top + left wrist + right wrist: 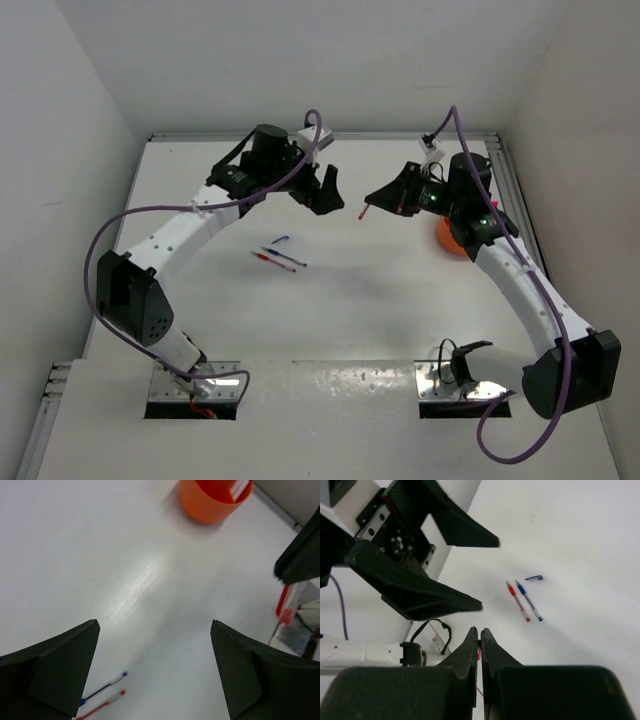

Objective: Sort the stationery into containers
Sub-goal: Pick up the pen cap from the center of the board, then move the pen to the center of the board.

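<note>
Loose red pen [518, 601], blue pen [529, 600] seen mid-table; L gripper [326, 190] spread wide; 2nd red pen [366, 210] pinched by R gripper [380, 198]; orange bowl [450, 241] at right.

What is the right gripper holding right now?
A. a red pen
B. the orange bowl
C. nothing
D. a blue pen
A: the right gripper is shut on a red pen, a red sliver showing between its closed fingers.

top: overhead from near edge, far | wrists: close, angled tableward | all share: blue pen [284, 257]
</note>
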Controlling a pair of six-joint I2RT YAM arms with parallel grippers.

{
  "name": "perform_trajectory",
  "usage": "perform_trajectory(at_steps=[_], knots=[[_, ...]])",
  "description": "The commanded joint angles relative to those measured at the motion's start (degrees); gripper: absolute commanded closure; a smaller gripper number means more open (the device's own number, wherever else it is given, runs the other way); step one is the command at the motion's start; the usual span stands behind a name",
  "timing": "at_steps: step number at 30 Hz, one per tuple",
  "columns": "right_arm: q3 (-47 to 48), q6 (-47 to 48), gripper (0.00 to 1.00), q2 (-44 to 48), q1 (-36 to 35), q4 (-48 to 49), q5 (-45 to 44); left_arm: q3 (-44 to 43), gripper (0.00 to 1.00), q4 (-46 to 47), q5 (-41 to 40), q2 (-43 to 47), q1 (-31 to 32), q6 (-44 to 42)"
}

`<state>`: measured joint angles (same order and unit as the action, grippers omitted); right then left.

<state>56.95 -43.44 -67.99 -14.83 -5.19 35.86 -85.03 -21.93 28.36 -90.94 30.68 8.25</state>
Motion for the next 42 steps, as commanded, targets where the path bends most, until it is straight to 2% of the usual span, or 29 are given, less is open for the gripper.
perform_trajectory(at_steps=[1, 5, 9, 12, 13, 17, 20, 38, 42], knots=[[3.69, 1.87, 1.00, 0.58, -0.29, -4.12, -4.65, -0.32, 0.00, -3.38, -2.80, 5.06, -1.58, -10.33], [4.31, 0.12, 1.00, -0.22, -0.64, -5.97, -7.02, 1.88, 0.00, -2.95, 10.46, 8.40, -1.41, -13.08], [4.22, -4.18, 1.00, -1.01, -1.25, -5.80, -8.26, 8.91, 0.00, 7.14, 13.65, 11.92, 1.39, -6.17], [3.96, -6.91, 1.00, -1.36, -1.69, -4.92, -8.43, 11.20, 0.09, 10.84, 13.22, 12.36, 2.98, -1.94], [4.05, -7.53, 1.00, -1.71, -1.87, -4.66, -8.35, 11.38, 0.16, 11.64, 12.60, 12.01, 3.25, -0.62], [4.48, -9.90, 1.00, -2.32, -2.75, -4.04, -8.35, 11.21, 0.26, 14.90, 9.71, 10.61, 4.30, 2.99], [5.01, -9.91, 1.00, -2.59, -3.36, -4.03, -8.61, 9.46, 0.33, 13.68, 7.59, 9.03, 5.09, 3.00], [3.43, -11.75, 1.00, -2.33, -3.80, -2.11, -9.75, 7.25, 0.34, 14.46, 5.48, 4.54, 7.03, 6.16], [2.73, -11.84, 1.00, -2.06, -3.80, -2.28, -9.66, 6.90, 0.37, 14.55, 5.13, 4.10, 7.55, 6.08]])
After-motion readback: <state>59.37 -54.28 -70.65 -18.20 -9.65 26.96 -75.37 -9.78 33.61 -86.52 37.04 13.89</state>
